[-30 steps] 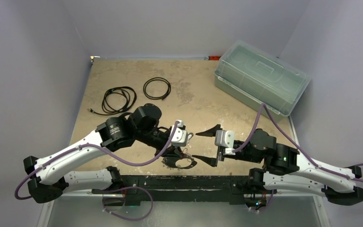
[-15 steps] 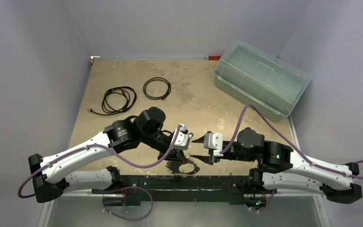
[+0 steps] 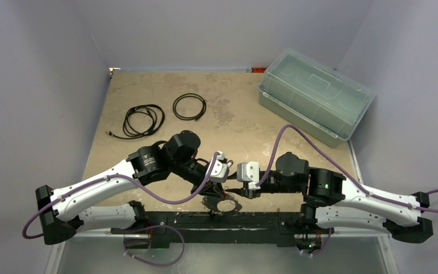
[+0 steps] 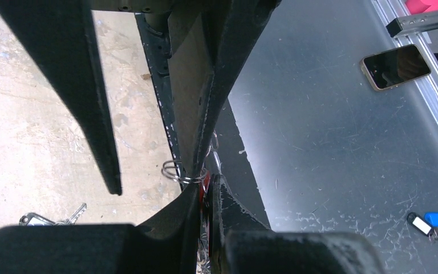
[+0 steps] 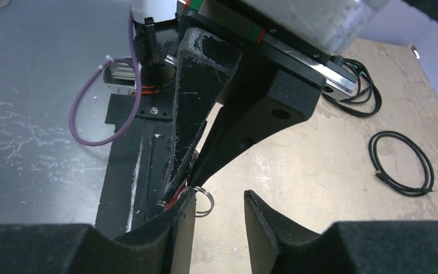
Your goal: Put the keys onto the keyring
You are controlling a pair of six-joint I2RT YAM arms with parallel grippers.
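Getting both pincers onto the ring is the step now. The left pincer (image 3: 219, 192) pinches the keyring (image 5: 204, 201) over the table's (image 5: 319, 188) near edge. The right pincer (image 5: 219, 197) is spread beside it, holding nothing. Next it must nip the ring gently. The ring pokes sideways toward it, and maybe a red key (image 4: 205, 184) hangs there.

No text, label, brand, number or sign is legible in any view.

The left fingers (image 5: 197, 85) are matt black, scuffed whitish. The keyring (image 5: 211, 200) is thin, shiny metal wire; the table (image 5: 319, 188) is tan, mottled and rough-looking.
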